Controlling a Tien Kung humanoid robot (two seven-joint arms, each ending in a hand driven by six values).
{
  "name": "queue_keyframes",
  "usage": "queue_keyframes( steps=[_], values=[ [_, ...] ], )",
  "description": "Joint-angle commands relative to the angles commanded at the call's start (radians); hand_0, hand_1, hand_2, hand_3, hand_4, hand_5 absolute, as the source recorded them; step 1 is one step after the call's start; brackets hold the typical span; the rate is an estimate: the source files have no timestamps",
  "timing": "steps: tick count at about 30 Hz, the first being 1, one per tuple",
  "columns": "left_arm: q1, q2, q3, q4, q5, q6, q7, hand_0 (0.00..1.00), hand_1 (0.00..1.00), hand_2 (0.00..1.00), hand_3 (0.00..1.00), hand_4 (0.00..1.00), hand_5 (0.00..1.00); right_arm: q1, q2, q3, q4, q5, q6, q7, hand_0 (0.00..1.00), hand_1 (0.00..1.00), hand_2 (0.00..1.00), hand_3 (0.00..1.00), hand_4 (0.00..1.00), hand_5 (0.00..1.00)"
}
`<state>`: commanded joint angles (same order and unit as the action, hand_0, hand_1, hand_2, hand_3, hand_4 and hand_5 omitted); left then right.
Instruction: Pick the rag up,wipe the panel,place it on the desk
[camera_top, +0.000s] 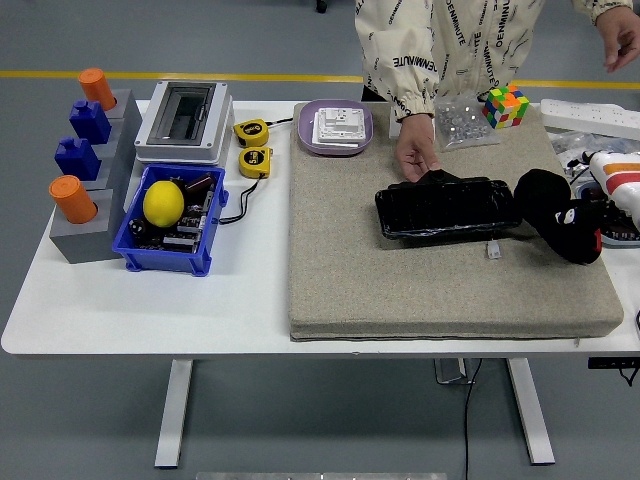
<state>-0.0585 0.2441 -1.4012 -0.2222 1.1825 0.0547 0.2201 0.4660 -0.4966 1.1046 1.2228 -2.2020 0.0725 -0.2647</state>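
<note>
A black glossy panel (446, 208) lies on the grey mat (400, 280) in the middle right. A person's hand (414, 155) rests on the panel's far left corner. My right hand (560, 225) comes in from the right edge, clear of the panel. It is open by a bunched black rag (545, 195) at the panel's right end; hand and rag are both black and hard to tell apart. A small white connector (493, 250) lies by the panel's near right corner. My left arm is out of sight.
A purple plate with a white switch (337, 127), a bag of screws (462, 122), a colour cube (506, 105) and a power strip (590, 117) stand at the back. A blue bin with a lemon (166, 215), tape measures (253, 147), a grey box (184, 120) and block holders stand on the left.
</note>
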Motion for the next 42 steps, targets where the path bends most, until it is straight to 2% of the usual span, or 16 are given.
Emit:
queue_keyframes(
  steps=[17, 28, 29, 30, 32, 36, 37, 38, 42],
  values=[
    [0.001, -0.001, -0.006, 0.0, 0.003, 0.0, 0.0, 0.636, 0.657, 0.682, 0.573, 0.613, 0.507, -0.016, -0.018, 0.082, 0.021, -0.006, 0.017, -0.007, 0.828, 0.81, 0.9, 0.881, 0.998, 0.607],
    [0.006, -0.002, 0.002, 0.0, -0.001, 0.0, 0.0, 0.634, 0.657, 0.682, 0.573, 0.613, 0.507, -0.033, -0.027, 0.101, 0.044, -0.019, 0.016, -0.019, 0.833, 0.813, 0.904, 0.879, 0.998, 0.626],
    [0.007, -0.002, 0.003, 0.001, -0.002, 0.0, 0.0, 0.634, 0.657, 0.682, 0.573, 0.613, 0.507, -0.038, -0.028, 0.107, 0.052, -0.022, 0.006, -0.024, 0.833, 0.813, 0.904, 0.879, 0.998, 0.626],
    [0.008, -0.001, 0.003, 0.001, -0.002, 0.0, 0.0, 0.635, 0.657, 0.682, 0.572, 0.613, 0.507, -0.043, -0.029, 0.112, 0.059, -0.026, -0.006, -0.026, 0.801, 0.762, 0.85, 0.847, 0.998, 0.615],
    [0.009, -0.001, 0.004, 0.001, -0.002, 0.0, 0.0, 0.635, 0.657, 0.682, 0.572, 0.613, 0.507, -0.052, -0.029, 0.124, 0.071, -0.032, -0.036, -0.027, 0.801, 0.762, 0.85, 0.847, 0.998, 0.615],
    [0.011, 0.0, 0.007, 0.001, -0.002, 0.0, 0.0, 0.635, 0.657, 0.682, 0.572, 0.613, 0.507, -0.073, -0.032, 0.159, 0.097, -0.048, -0.122, -0.002, 0.801, 0.762, 0.85, 0.847, 0.998, 0.615],
    [0.011, 0.0, 0.008, 0.001, -0.002, 0.0, 0.0, 0.635, 0.657, 0.682, 0.572, 0.613, 0.507, -0.079, -0.033, 0.172, 0.103, -0.049, -0.149, 0.008, 0.763, 0.731, 0.819, 0.818, 0.998, 0.574],
    [0.011, 0.0, 0.01, 0.0, -0.003, 0.0, 0.0, 0.635, 0.657, 0.682, 0.572, 0.613, 0.507, -0.084, -0.033, 0.183, 0.107, -0.047, -0.171, 0.015, 0.763, 0.731, 0.819, 0.818, 0.998, 0.574],
    [0.009, 0.0, 0.015, -0.001, -0.005, -0.001, 0.0, 0.635, 0.657, 0.682, 0.572, 0.613, 0.507, -0.107, -0.034, 0.224, 0.113, 0.01, -0.255, 0.05, 0.763, 0.731, 0.819, 0.818, 0.998, 0.574]
  ],
)
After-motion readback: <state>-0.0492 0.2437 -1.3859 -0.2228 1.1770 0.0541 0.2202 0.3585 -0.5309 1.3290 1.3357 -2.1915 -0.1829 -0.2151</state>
